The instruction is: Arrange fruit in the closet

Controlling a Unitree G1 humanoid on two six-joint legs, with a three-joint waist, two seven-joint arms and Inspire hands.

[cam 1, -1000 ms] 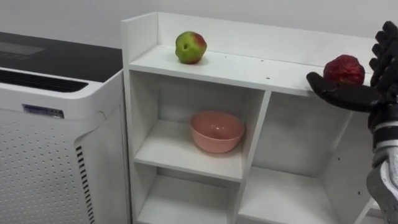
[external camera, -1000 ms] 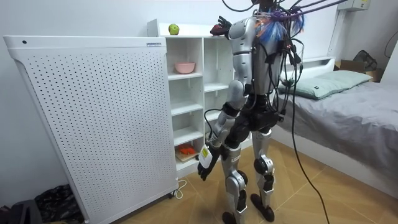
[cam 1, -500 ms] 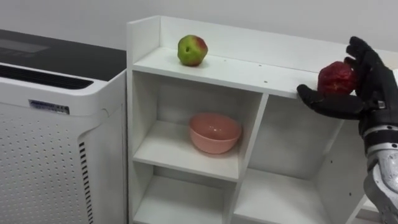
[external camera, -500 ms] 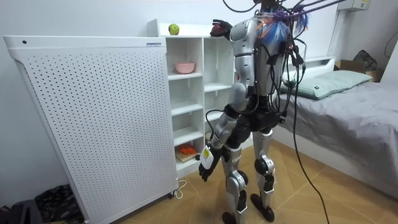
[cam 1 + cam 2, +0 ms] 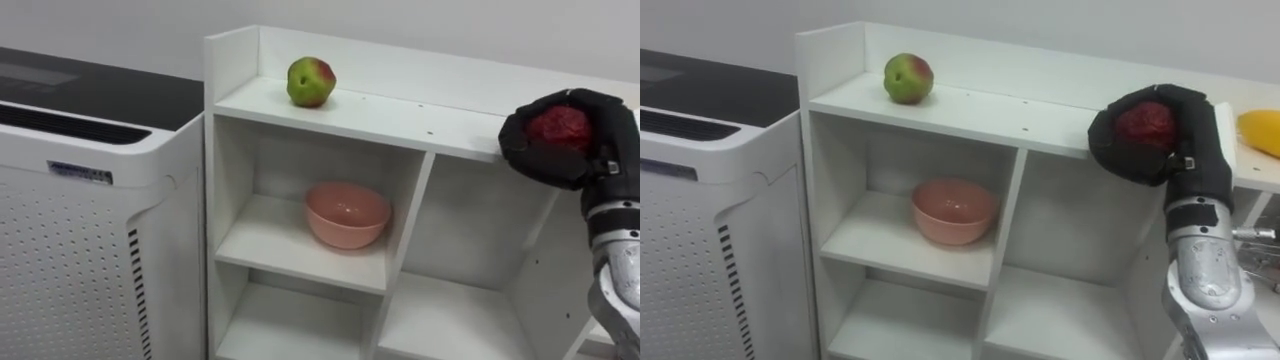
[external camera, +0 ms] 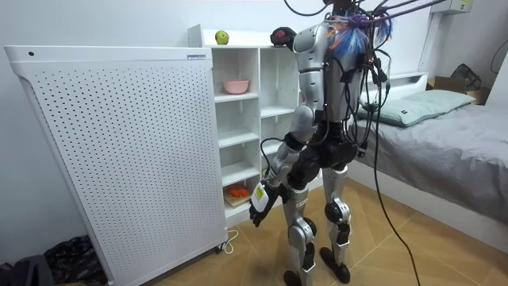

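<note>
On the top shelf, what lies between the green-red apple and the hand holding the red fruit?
Nothing: in both eye views the top shelf is bare between the apple and the right hand, curled round the red fruit.

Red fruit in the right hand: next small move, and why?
Probably lift the red fruit clear of the top shelf. The right hand is curled round it at the shelf's front edge, and the pink bowl in the compartment below looks empty, a likely target.

Right hand curled round red fruit, at front edge of closet top. Green-red apple on closet top, left end. Pink bowl in closet's upper left compartment. Yellow fruit at closet top, far right.
</note>
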